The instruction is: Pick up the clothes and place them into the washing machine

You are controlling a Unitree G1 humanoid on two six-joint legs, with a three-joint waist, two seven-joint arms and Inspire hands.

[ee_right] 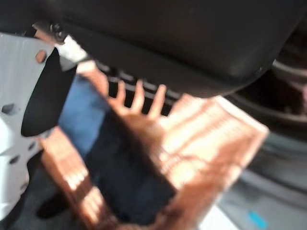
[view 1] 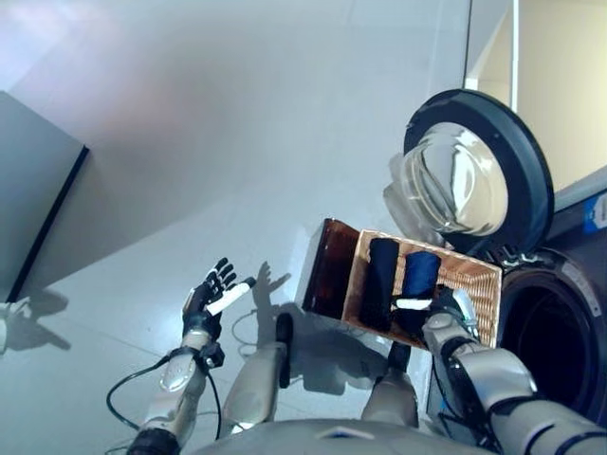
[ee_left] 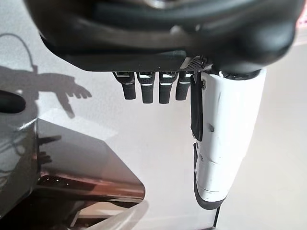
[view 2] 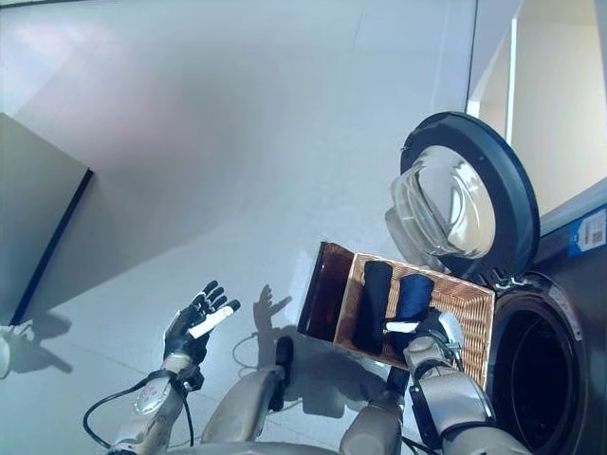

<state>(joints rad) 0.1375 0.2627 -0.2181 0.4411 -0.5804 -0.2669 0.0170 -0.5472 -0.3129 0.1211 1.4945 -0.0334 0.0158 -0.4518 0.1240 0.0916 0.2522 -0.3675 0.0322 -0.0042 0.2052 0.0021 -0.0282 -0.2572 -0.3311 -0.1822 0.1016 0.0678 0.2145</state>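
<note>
At lower right, the right hand (view 1: 446,313) reaches into the woven brown basket (view 1: 474,284) over the rolled dark-blue clothes (view 1: 403,280); it is open. Nothing shows in the open washing machine drum (view 1: 550,332). The left hand (view 1: 211,294) hangs open.

Around the spread fingers (view 1: 220,279) of our left hand (view 1: 204,301) we see bare floor (view 1: 237,142) on every side, so that hand has free passage. Our right hand (view 1: 446,318) sits at the near rim of the wicker basket (view 1: 465,280), whose woven walls close in beside its fingers. Past those fingers, two rolled dark clothes (view 1: 398,280) cover part of the basket's bottom. Beyond the basket the washing machine door (view 1: 474,171) stands swung open, and the drum opening (view 1: 550,327) gapes unblocked just beside the hand.
</note>
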